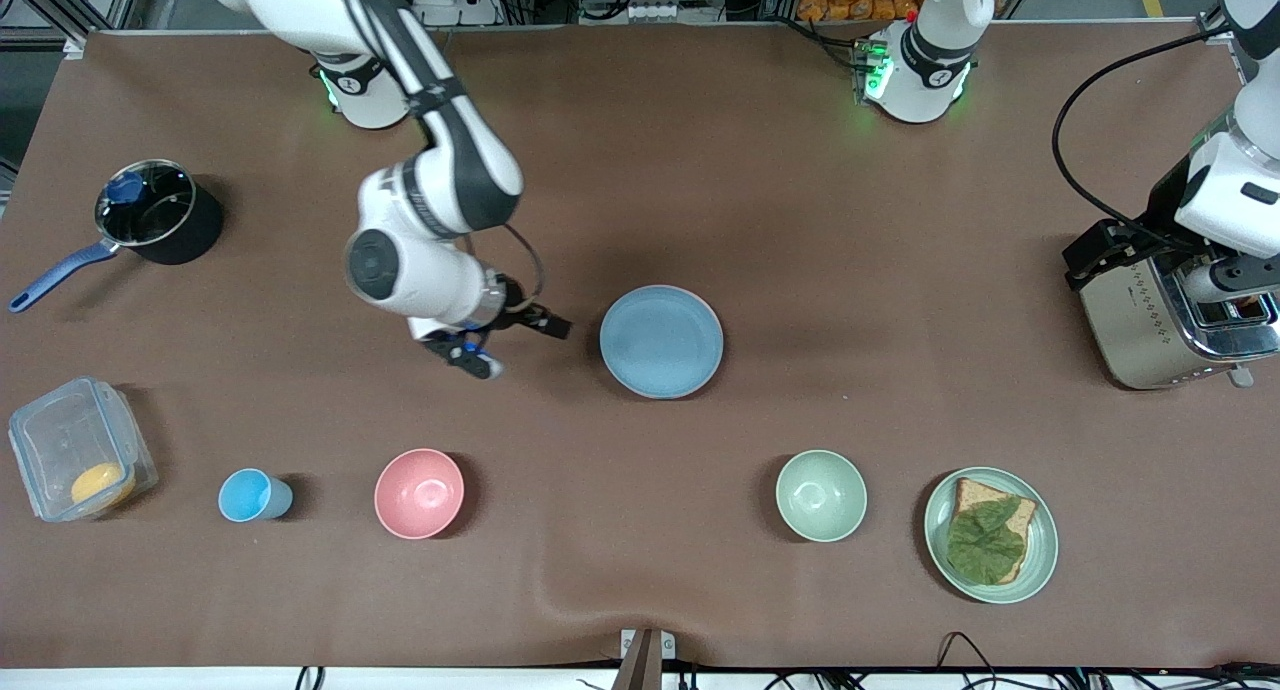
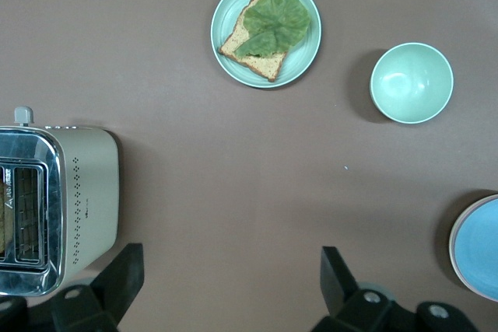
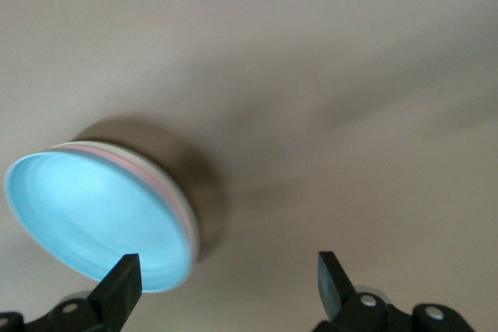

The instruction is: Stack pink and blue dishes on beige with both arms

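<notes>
The blue plate (image 1: 661, 341) tops the stack; the task seems finished. Right claw (image 1: 505, 342), released, hangs beside it; left claw (image 2: 226, 289), released, waits over the toaster (image 1: 1165, 315).

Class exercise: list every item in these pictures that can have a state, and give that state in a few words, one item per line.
Blue plate: top of the stack.
Pink plate: under the blue, only its edge showing.
Right end effector: open, empty, beside the stack.
Left end effector: open, empty, above the toaster.
Green plate: holds bread with a leaf.
Pink bowl: empty.
Green bowl: empty.
</notes>
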`<action>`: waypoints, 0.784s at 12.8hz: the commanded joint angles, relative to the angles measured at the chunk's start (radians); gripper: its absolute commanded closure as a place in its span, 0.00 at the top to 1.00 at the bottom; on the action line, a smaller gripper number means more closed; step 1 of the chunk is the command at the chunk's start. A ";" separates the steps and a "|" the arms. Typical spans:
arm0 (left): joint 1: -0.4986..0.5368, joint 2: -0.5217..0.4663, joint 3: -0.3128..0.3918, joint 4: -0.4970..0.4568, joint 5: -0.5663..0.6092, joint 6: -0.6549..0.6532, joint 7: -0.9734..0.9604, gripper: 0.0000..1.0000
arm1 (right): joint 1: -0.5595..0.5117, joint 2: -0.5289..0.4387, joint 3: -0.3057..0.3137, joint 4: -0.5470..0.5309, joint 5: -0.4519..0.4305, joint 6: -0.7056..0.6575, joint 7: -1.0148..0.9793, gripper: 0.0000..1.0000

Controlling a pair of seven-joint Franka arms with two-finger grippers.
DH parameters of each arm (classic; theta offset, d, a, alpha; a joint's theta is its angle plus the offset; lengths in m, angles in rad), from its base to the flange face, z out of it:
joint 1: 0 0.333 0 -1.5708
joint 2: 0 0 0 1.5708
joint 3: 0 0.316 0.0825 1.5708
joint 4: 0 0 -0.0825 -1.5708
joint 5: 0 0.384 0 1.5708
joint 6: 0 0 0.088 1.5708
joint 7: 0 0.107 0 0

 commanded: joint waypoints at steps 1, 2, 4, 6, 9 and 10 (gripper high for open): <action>0.010 -0.015 -0.007 0.005 -0.028 -0.037 0.028 1.00 | 0.005 -0.102 -0.138 -0.113 -0.037 -0.065 -0.242 1.00; 0.007 -0.015 -0.008 0.006 -0.028 -0.049 0.028 1.00 | 0.004 -0.144 -0.183 -0.174 -0.048 -0.055 -0.349 1.00; 0.007 -0.015 -0.007 0.006 -0.070 -0.064 0.066 1.00 | 0.005 -0.185 -0.266 -0.223 -0.062 -0.064 -0.456 1.00; 0.010 -0.015 -0.005 0.009 -0.091 -0.081 0.093 1.00 | 0.005 -0.210 -0.298 -0.213 -0.159 -0.096 -0.447 1.00; 0.010 -0.007 -0.001 0.051 -0.085 -0.130 0.091 1.00 | 0.004 -0.216 -0.344 -0.150 -0.203 -0.130 -0.445 1.00; 0.010 -0.006 -0.002 0.069 -0.077 -0.152 0.091 1.00 | -0.001 -0.212 -0.350 -0.110 -0.203 -0.148 -0.447 1.00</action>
